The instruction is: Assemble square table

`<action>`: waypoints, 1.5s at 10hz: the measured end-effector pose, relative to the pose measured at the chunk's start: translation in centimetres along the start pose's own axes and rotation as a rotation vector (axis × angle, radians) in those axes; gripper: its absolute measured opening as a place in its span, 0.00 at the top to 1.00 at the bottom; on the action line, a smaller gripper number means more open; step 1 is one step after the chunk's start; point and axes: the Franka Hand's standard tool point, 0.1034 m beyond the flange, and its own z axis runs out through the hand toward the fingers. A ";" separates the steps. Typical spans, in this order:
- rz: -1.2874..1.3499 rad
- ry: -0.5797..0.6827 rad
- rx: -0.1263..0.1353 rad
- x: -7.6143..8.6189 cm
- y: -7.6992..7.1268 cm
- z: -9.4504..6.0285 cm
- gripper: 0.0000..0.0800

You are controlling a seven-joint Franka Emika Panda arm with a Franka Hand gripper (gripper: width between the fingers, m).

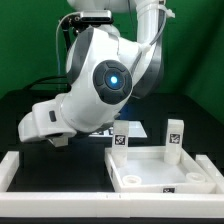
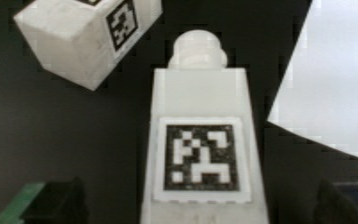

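Note:
The white square tabletop, with a raised rim, lies on the exterior view's right. Two white tagged legs stand at its far edge. In the wrist view a third leg lies on the dark table, tag up and round peg pointing away. My gripper is open, with one dark finger on each side of this leg and a gap at each side. A fourth leg lies just beyond it. In the exterior view my gripper is low over the table, and the arm hides the legs under it.
Long white L-shaped rails run along the exterior view's left and front edges. A white surface lies close beside the leg between my fingers; I cannot tell what it is. A green wall stands behind.

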 end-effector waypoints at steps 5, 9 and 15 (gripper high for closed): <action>0.000 -0.001 0.000 0.0 0.0 0.0 0.64; 0.000 -0.001 0.000 0.0 0.0 0.0 0.64; -0.003 0.009 0.023 -4.4 0.6 -8.1 0.64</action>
